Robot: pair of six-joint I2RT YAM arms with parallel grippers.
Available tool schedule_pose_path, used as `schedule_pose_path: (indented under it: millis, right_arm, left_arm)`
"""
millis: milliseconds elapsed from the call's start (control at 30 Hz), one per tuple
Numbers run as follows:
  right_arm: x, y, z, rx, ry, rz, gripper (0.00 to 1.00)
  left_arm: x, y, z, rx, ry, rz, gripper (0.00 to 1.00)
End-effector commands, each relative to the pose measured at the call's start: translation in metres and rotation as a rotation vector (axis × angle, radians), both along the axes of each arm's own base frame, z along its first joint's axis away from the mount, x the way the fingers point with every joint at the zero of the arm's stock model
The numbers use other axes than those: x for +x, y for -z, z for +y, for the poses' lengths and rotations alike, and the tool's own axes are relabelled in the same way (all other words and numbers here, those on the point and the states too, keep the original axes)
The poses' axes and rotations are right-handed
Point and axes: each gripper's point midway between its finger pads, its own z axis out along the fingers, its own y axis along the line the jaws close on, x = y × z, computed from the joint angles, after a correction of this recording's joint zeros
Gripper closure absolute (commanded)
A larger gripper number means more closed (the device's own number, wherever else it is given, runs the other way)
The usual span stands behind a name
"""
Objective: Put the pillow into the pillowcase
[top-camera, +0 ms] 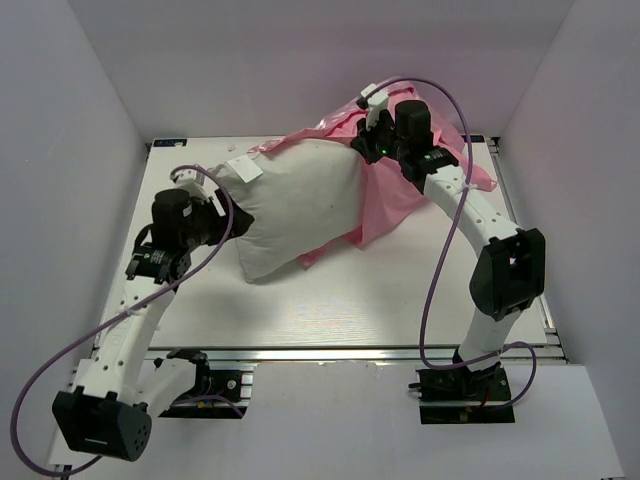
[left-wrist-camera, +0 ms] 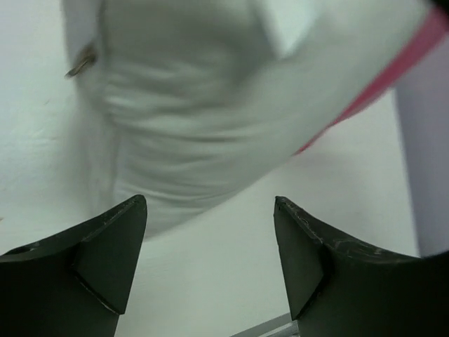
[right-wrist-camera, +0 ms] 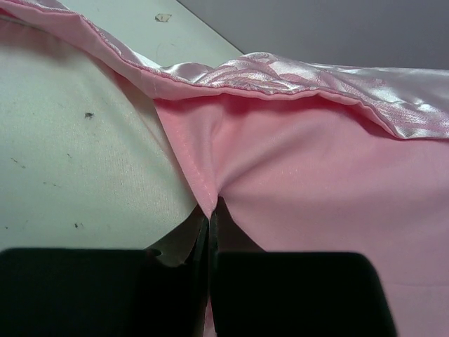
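Observation:
The white pillow (top-camera: 295, 205) lies slanted across the middle of the table, its far right end tucked into the pink pillowcase (top-camera: 390, 205). My right gripper (top-camera: 372, 143) is at that far end, shut on the pillowcase's hem (right-wrist-camera: 203, 189), with the pillow (right-wrist-camera: 77, 161) to the left of the pinch. My left gripper (top-camera: 192, 178) hovers open just left of the pillow's near left end. In the left wrist view the pillow (left-wrist-camera: 203, 119) is ahead of the spread fingers (left-wrist-camera: 116, 246), nothing between them, and a pink edge (left-wrist-camera: 393, 70) shows at the upper right.
The white table (top-camera: 330, 300) is walled on the left, back and right. A white tag (top-camera: 245, 170) sticks out of the pillow's top left corner. Purple cables loop from both arms. A metal rail (top-camera: 350, 352) runs along the near edge.

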Motion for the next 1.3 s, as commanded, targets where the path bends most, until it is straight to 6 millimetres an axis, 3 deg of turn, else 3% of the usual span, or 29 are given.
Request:
schedule_pose_path:
  millis: [0, 100, 133, 233, 267, 333, 367, 400, 433, 533, 600, 633, 667, 767, 800, 867, 967, 1067, 1100, 1200, 1233, 1267]
  right_arm:
    - [-0.01, -0.048, -0.007, 0.053, 0.012, -0.091, 1.0]
    - [-0.017, -0.046, -0.01, 0.047, 0.011, -0.087, 1.0]
    - [-0.019, -0.043, -0.011, 0.045, 0.011, -0.079, 1.0]
    - [-0.022, -0.038, -0.011, 0.045, 0.007, -0.059, 1.0]
    - [-0.023, -0.038, -0.011, 0.048, 0.004, -0.051, 1.0]
    - [-0.024, -0.037, -0.009, 0.052, -0.004, -0.036, 1.0]
    - [-0.026, -0.036, -0.008, 0.052, -0.01, -0.03, 1.0]
    - [-0.027, -0.034, -0.007, 0.049, -0.016, -0.02, 1.0]
    - [-0.028, -0.036, -0.006, 0.05, -0.02, -0.019, 1.0]
    - [-0.035, -0.034, 0.001, 0.045, -0.046, -0.007, 1.0]
    - [-0.045, -0.036, 0.015, 0.041, -0.078, -0.003, 1.0]
    - [-0.055, -0.037, 0.032, 0.042, -0.114, 0.008, 1.0]
    - [-0.062, -0.04, 0.042, 0.045, -0.138, 0.011, 1.0]
    - [-0.092, -0.06, 0.083, 0.065, -0.238, 0.015, 1.0]
    - [-0.1, -0.074, 0.09, 0.073, -0.261, 0.005, 1.0]
    - [-0.118, -0.078, 0.114, 0.077, -0.323, 0.022, 1.0]
    - [-0.123, -0.09, 0.132, 0.097, -0.356, 0.049, 1.0]
    - [-0.108, -0.093, 0.14, 0.099, -0.331, 0.065, 1.0]
    - [-0.098, -0.083, 0.142, 0.103, -0.311, 0.099, 1.0]
    - [-0.088, -0.083, 0.149, 0.132, -0.297, 0.115, 1.0]
    - [-0.087, -0.088, 0.151, 0.151, -0.292, 0.117, 1.0]
    - [-0.087, -0.105, 0.152, 0.179, -0.297, 0.085, 1.0]
  left_arm:
    - [0.01, 0.031, 0.022, 0.134, -0.075, 0.026, 0.18]
    - [0.022, 0.022, 0.026, 0.159, -0.087, -0.023, 0.16]
    - [0.025, 0.02, 0.025, 0.178, -0.074, -0.04, 0.05]
    - [0.035, 0.022, 0.017, 0.196, -0.012, -0.076, 0.02]
    - [0.042, 0.019, 0.011, 0.18, 0.007, -0.114, 0.02]
    - [0.046, 0.033, -0.009, 0.132, 0.117, -0.111, 0.02]
    - [0.054, 0.025, -0.018, 0.1, 0.143, -0.167, 0.02]
    - [0.053, 0.03, -0.029, 0.065, 0.202, -0.172, 0.02]
    - [0.06, 0.041, -0.034, 0.048, 0.212, -0.153, 0.02]
    - [0.08, 0.041, -0.043, 0.019, 0.23, -0.215, 0.05]
    - [0.094, 0.051, -0.054, -0.019, 0.267, -0.227, 0.22]
    - [0.104, 0.052, -0.063, -0.059, 0.282, -0.239, 0.44]
    - [0.106, 0.051, -0.071, -0.079, 0.305, -0.251, 0.58]
    - [0.114, 0.031, -0.102, -0.095, 0.347, -0.322, 0.87]
    - [0.116, 0.024, -0.109, -0.091, 0.352, -0.339, 0.9]
    - [0.114, 0.005, -0.129, -0.099, 0.383, -0.394, 0.95]
    - [0.108, -0.007, -0.147, -0.118, 0.424, -0.434, 0.96]
    - [0.098, -0.017, -0.157, -0.142, 0.451, -0.47, 0.98]
    - [0.091, -0.023, -0.163, -0.166, 0.464, -0.48, 0.99]
    - [0.077, -0.042, -0.177, -0.204, 0.507, -0.536, 0.99]
    - [0.068, -0.048, -0.188, -0.215, 0.538, -0.548, 1.0]
    - [0.063, -0.051, -0.194, -0.219, 0.553, -0.554, 1.0]
